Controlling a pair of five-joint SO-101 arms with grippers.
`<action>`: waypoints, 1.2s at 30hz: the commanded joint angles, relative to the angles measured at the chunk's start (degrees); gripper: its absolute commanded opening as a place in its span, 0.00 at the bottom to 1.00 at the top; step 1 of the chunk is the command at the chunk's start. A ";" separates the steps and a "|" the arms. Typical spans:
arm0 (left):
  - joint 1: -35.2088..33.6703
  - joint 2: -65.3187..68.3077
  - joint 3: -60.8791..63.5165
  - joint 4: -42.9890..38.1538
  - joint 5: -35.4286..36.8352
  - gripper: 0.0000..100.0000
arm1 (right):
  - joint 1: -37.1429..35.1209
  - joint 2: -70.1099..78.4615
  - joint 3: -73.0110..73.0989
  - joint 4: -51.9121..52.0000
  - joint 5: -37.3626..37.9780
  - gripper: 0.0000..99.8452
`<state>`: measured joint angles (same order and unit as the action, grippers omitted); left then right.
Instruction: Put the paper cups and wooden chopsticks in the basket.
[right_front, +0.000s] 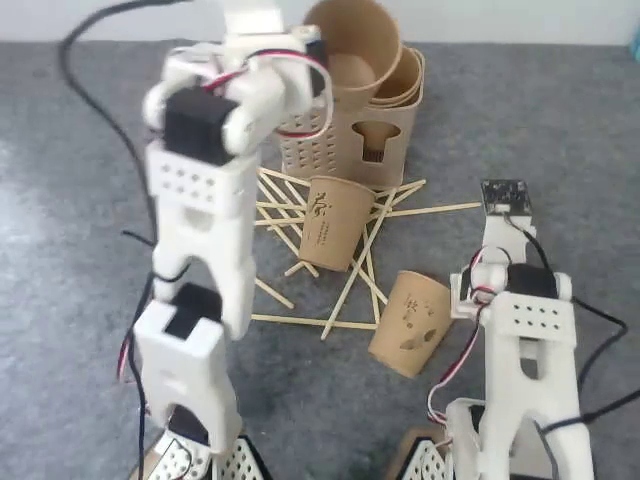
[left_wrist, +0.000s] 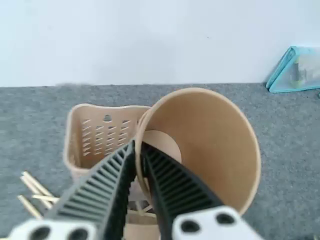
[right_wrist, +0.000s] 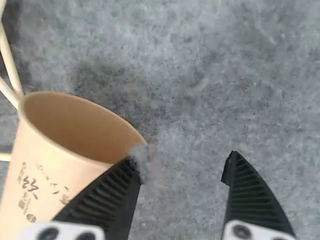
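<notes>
Left gripper (left_wrist: 138, 146) is clamped on the rim of a tilted paper cup (left_wrist: 210, 145), held over the basket (right_front: 340, 150) at the upper middle of the high view. Its arm stands tall and bent forward. Right gripper (right_wrist: 182, 159) is spread wide, with one finger beside a fallen cup (right_wrist: 65, 145). Two cups (right_front: 335, 222) lie among scattered chopsticks (right_front: 300, 320); which one that finger is next to is hard to tell.

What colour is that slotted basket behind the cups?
Pale beige; the basket shows best in the high view.
</notes>
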<state>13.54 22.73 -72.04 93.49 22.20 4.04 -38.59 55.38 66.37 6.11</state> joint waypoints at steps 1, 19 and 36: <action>1.05 0.00 -2.59 -6.24 3.78 0.01 | -1.19 -3.12 2.29 -2.86 -0.79 0.25; 1.14 12.04 -2.42 -19.34 8.44 0.01 | -0.92 -5.14 3.34 -2.77 -0.79 0.25; 0.53 7.82 -9.54 -3.16 4.66 0.21 | -0.84 -5.58 3.34 -2.77 -0.79 0.25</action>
<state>14.59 36.79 -77.32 87.60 27.74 3.34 -42.11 59.08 64.18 6.11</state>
